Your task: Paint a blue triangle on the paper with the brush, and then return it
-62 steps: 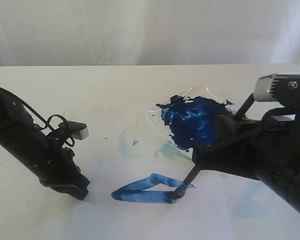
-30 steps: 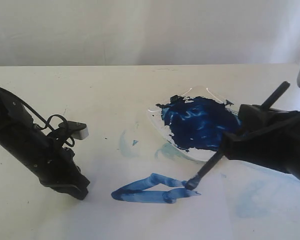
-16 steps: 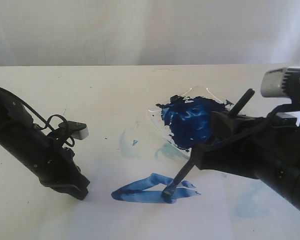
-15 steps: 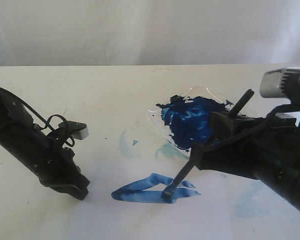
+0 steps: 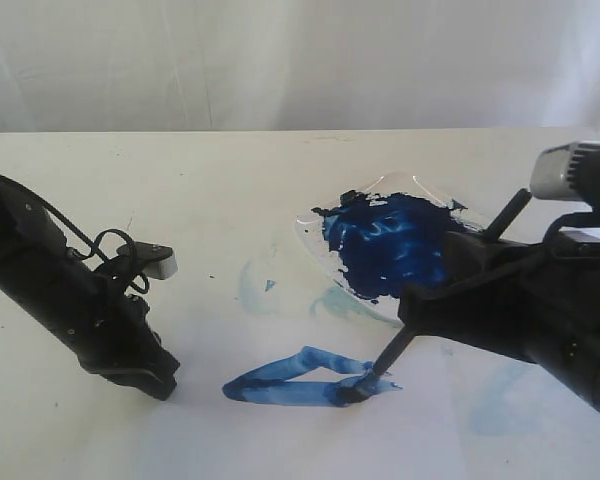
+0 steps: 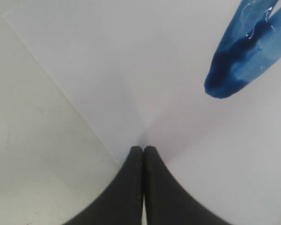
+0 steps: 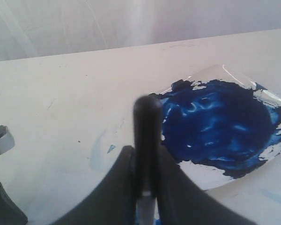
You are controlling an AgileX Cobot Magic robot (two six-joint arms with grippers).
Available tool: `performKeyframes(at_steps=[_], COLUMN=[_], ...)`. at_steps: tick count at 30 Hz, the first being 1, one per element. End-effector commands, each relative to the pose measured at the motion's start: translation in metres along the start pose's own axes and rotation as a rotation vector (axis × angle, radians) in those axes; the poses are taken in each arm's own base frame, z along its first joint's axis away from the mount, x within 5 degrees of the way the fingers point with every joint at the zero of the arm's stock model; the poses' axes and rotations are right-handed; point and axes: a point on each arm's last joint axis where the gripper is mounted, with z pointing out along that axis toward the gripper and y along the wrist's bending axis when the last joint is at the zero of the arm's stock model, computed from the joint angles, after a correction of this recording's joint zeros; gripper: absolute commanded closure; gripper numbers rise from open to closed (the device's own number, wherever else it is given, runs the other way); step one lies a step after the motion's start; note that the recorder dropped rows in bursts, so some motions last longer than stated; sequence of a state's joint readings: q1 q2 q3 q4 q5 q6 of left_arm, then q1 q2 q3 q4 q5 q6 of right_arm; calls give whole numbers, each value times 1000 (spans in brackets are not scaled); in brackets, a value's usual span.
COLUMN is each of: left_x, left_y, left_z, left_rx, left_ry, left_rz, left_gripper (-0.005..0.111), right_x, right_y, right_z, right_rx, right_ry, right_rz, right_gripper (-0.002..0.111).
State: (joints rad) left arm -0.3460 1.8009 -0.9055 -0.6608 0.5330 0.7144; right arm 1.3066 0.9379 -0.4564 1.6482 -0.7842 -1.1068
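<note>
Brush aslant in high right pincer, tip on blue triangle

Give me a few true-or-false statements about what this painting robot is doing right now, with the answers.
1. The right gripper grips the brush. True.
2. The brush tip sits in the paint dish. False: it meets the right corner of the blue triangle on the paper.
3. The left gripper is wide open. False: it is shut and empty, near the paper's edge.
4. The paint dish holds dark blue paint. True.
</note>
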Motion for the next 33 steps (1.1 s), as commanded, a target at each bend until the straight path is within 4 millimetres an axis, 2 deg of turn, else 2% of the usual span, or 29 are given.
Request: performKeyframes(at_steps=[1,17,33], left_x=[3,3,3], left_y=[-2,-2,-2], left_z=[3,3,3], left_rx=[21,21,21], left_ry=[16,16,16], left_rz=[-10,-10,-10], left_gripper=[107,107,107], right_x=[1,-6,-12], right_y=[-6,-21,-20], right_z=[0,-10,-13], right_rx=[65,141,103], right_ry=[3,-20,-65], right_rz=[-39,-44,-27], right_gripper=[108,108,108])
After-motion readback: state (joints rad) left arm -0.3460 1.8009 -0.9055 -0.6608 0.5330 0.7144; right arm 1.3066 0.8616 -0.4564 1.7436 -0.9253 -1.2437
